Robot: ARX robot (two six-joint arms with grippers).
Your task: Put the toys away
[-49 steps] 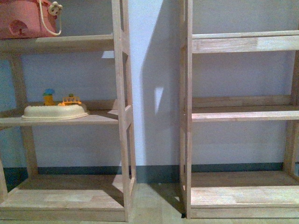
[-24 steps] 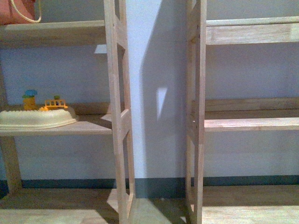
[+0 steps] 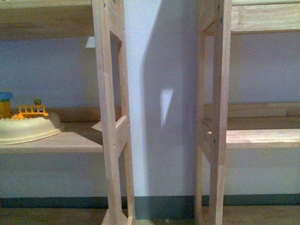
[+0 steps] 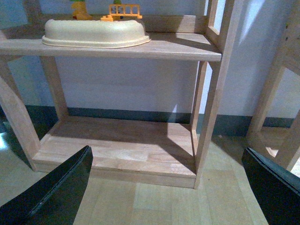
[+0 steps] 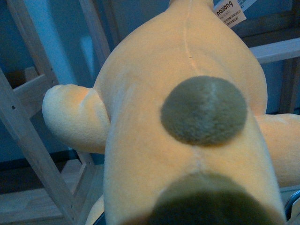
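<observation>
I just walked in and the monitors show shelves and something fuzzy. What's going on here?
The robot is putting toys away. A yellow-orange plush toy with a white tag fills the right wrist view, hanging clear of the floor. The right gripper evidently holds it, though its fingers are hidden. The left gripper is open and empty. The robot faces the gap between the left shelf unit and the right shelf unit. A cream plastic toy sits on the left one. The plush is not shelved yet.
</observation>
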